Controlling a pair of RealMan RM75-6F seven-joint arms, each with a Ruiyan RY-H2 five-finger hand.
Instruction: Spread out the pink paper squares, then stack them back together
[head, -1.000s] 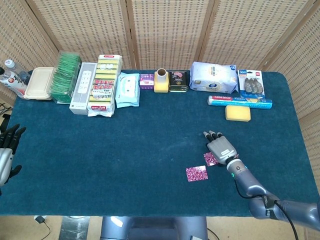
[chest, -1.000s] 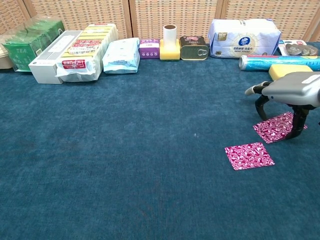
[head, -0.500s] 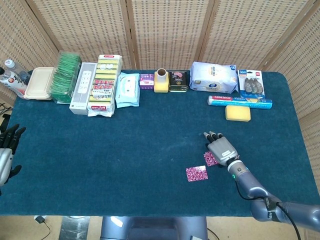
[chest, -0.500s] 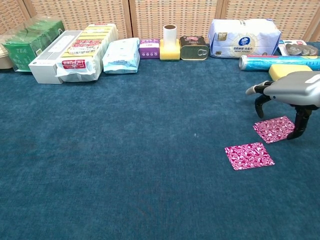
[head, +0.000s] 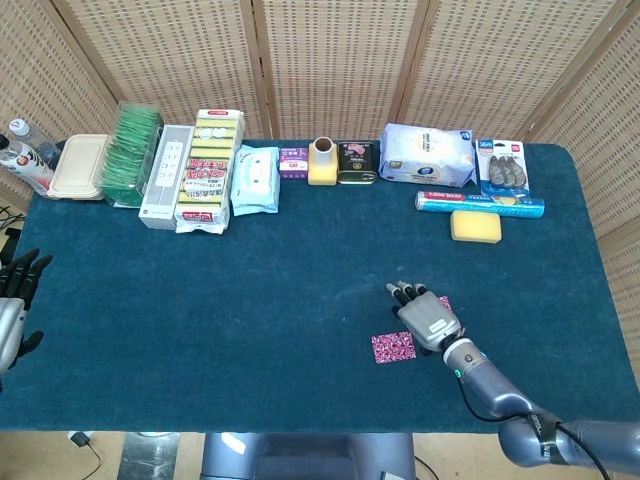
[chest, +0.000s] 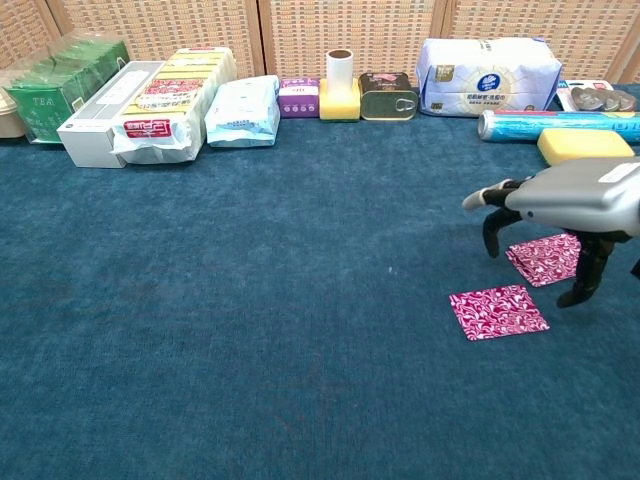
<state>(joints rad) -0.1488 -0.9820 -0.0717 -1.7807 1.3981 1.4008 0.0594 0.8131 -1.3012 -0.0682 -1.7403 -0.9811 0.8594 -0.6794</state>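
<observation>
Two pink paper squares flat on the blue surface (chest: 250, 330), right of centre, patterned sides up. Near square (chest: 498, 311) (head: 393, 347) lies fully in sight, slightly skewed, edges turned a bit off the surface's edges; no real long axis, it's square. Far square (chest: 545, 258) sits just behind and to the right, corners close but apart in chest view, turned more diamond-wise; in head view mostly hidden under the hand.

Right hand (chest: 570, 205) (head: 425, 315) hovers palm-down over the far square, fingers (chest: 492, 228) spread and curled downward, grasping nothing; can't tell if any tip touches paper. Left hand (head: 18, 285) at the far left edge, off the surface, dark fingers apart, nothing in them.

Back row, readable bits: green box (chest: 55, 90) says "TEA". White tissue pack (chest: 488, 75) w/ blue round logo, text too small. Yellow sponge (chest: 583, 145) beside blue roll (chest: 555, 123). Other labels unreadable.
</observation>
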